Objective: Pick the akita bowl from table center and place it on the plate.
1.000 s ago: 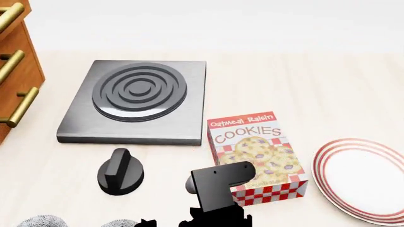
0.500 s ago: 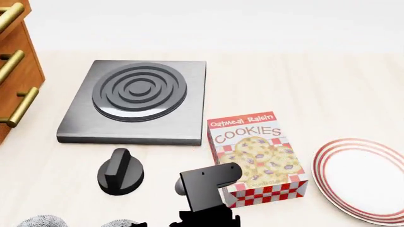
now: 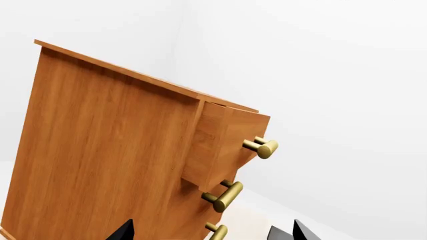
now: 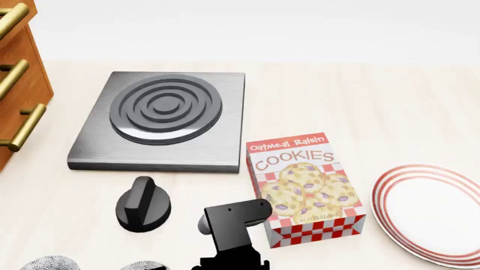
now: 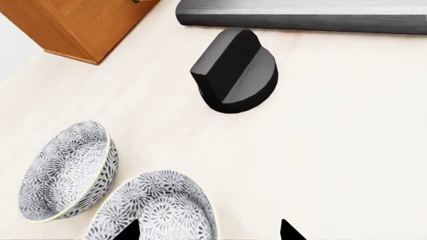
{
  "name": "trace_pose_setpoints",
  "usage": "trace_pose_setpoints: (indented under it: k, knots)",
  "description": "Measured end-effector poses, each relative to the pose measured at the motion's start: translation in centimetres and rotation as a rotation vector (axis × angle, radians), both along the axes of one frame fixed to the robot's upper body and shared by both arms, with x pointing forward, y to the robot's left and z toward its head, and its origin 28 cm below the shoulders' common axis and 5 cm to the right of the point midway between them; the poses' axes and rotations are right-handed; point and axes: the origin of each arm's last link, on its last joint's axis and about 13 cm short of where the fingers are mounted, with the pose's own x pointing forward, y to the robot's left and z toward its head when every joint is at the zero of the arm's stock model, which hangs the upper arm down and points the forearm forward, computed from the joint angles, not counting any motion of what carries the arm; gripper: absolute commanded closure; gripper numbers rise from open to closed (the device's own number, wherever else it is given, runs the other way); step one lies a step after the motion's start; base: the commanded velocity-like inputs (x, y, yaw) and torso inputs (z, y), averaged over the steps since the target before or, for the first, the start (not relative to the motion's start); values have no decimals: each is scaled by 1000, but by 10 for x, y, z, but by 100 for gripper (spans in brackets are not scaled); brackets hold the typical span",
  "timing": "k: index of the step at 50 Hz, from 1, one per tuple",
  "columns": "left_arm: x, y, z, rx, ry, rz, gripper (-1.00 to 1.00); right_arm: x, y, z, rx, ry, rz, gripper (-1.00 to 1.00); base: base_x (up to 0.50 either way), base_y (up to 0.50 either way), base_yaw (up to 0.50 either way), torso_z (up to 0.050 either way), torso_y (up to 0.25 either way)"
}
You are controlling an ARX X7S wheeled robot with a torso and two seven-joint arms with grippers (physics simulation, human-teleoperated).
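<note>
While the right gripper (image 5: 208, 231) hangs spread and empty over the akita bowl (image 5: 155, 209), its twin bowl (image 5: 67, 172) sits just beside at nine o'clock; the plate (image 4: 431, 214) lies well apart at three o'clock; the left gripper (image 3: 210, 234), parted, holds nothing.

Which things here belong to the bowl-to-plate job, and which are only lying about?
For the job: akita bowl under the right gripper; plate.

Lying about: second bowl, black knob, stove burner, cookie box, wooden drawer cabinet.
</note>
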Motion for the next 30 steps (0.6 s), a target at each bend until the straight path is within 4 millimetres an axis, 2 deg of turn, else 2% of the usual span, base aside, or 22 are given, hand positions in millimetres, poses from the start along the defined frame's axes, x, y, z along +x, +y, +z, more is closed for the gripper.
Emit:
trace_pose_setpoints:
  k: [30]
  knots:
    - [0,1,1,-7,-3,2,-100,-4,2,-21,30,94,27,-100,0,0,0,0,0]
